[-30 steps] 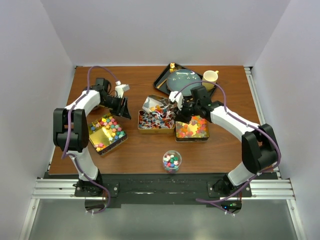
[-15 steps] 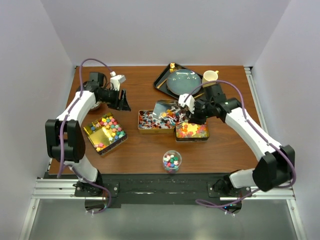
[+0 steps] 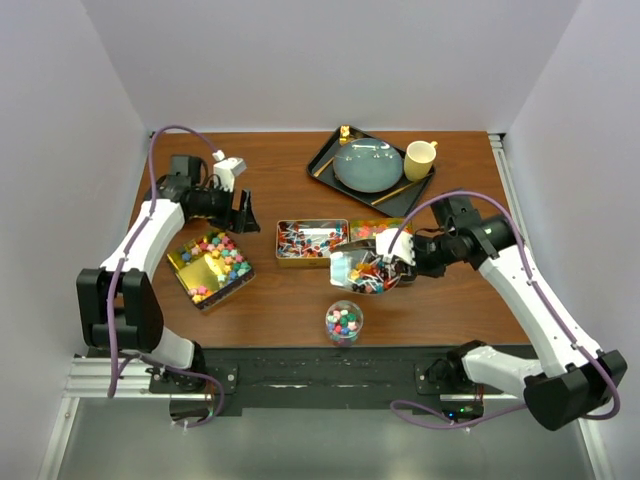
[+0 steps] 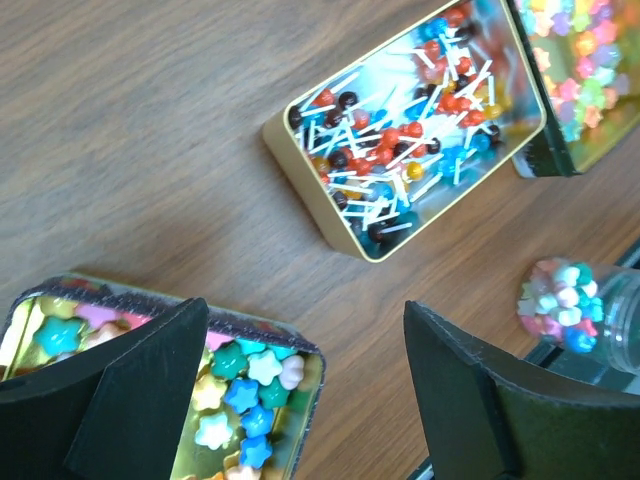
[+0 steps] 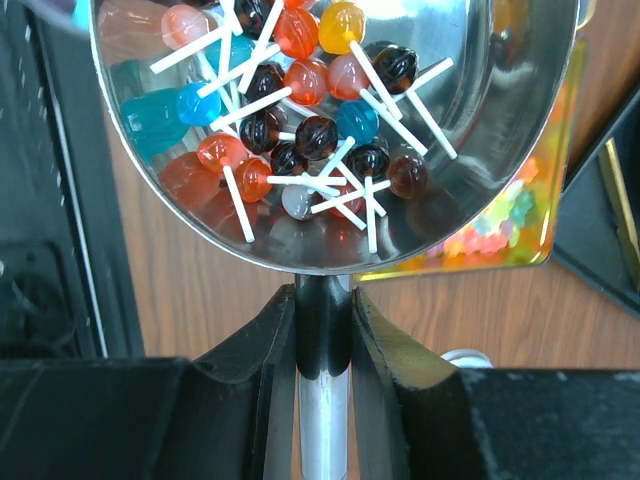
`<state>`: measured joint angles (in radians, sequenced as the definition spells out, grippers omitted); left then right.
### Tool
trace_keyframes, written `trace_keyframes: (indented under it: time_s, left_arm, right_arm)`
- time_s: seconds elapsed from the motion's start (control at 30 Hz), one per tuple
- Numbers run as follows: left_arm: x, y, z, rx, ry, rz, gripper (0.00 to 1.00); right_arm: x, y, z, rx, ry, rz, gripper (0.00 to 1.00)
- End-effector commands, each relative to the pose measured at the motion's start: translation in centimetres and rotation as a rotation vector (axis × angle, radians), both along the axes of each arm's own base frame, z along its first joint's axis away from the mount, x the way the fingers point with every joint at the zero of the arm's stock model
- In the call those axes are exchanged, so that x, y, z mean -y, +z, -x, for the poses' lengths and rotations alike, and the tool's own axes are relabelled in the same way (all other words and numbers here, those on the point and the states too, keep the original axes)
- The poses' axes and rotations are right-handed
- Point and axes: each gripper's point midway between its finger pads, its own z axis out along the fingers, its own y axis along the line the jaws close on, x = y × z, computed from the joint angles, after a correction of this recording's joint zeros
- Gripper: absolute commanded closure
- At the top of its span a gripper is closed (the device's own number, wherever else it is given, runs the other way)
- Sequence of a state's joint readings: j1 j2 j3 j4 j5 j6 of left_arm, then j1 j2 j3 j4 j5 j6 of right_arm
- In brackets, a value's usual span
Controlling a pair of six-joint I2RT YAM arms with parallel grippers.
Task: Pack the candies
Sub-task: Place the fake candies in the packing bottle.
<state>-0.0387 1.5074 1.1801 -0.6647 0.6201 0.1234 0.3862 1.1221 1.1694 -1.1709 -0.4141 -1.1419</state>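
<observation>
My right gripper [image 3: 405, 247] is shut on the handle of a metal scoop [image 3: 360, 270] loaded with small red, blue and dark lollipops [image 5: 310, 110]. It holds the scoop above the table, over the front of the gummy tin [image 3: 385, 232] and behind the glass jar [image 3: 344, 321]. In the right wrist view the gripper [image 5: 323, 300] clamps the scoop's handle [image 5: 323, 400]. My left gripper [image 3: 245, 212] is open and empty, above the far corner of the tin of star candies [image 3: 210, 265]. In the left wrist view it [image 4: 305, 330] hangs over that tin [image 4: 250, 380].
The lollipop tin [image 3: 312, 240] lies at the table's middle, also in the left wrist view [image 4: 410, 130]. A black tray [image 3: 330, 155] with a blue plate, chopsticks and a yellow cup [image 3: 421, 156] stands at the back. The jar [image 4: 575, 305] holds coloured sweets.
My right arm has carried the loaded scoop from over the lollipop tin forward and right, towards the jar. My left gripper has risen a little and opened wider.
</observation>
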Motion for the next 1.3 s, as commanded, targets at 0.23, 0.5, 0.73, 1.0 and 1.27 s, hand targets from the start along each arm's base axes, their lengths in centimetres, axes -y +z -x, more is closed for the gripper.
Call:
trace_keyframes:
  time_s: [0.23,0.5,0.73,1.0,1.27]
  left_arm:
    - [-2.6,1.7,-0.7,0.120,0.085,-0.089,0.15]
    - [-3.0,1.2,-0.3,0.109,0.105,-0.085,0.16]
    - [-3.6,1.1,-0.6,0.107,0.134,-0.076,0.16]
    - [-3.8,1.1,-0.6,0.104,0.146,-0.065,0.17]
    - [-3.9,1.3,-0.7,0.104,0.154,-0.055,0.17]
  right_arm:
    - [1.6,-0.3,0.6,0.043,0.079,0.131,1.00]
    - [1.5,-0.8,1.6,0.097,0.151,0.223,1.00]
    - [1.4,-1.1,1.7,0.109,0.161,0.266,1.00]
    - [1.3,-1.0,1.5,0.138,0.180,0.306,1.00]
    - [1.5,-1.0,1.4,0.152,0.211,0.365,1.00]
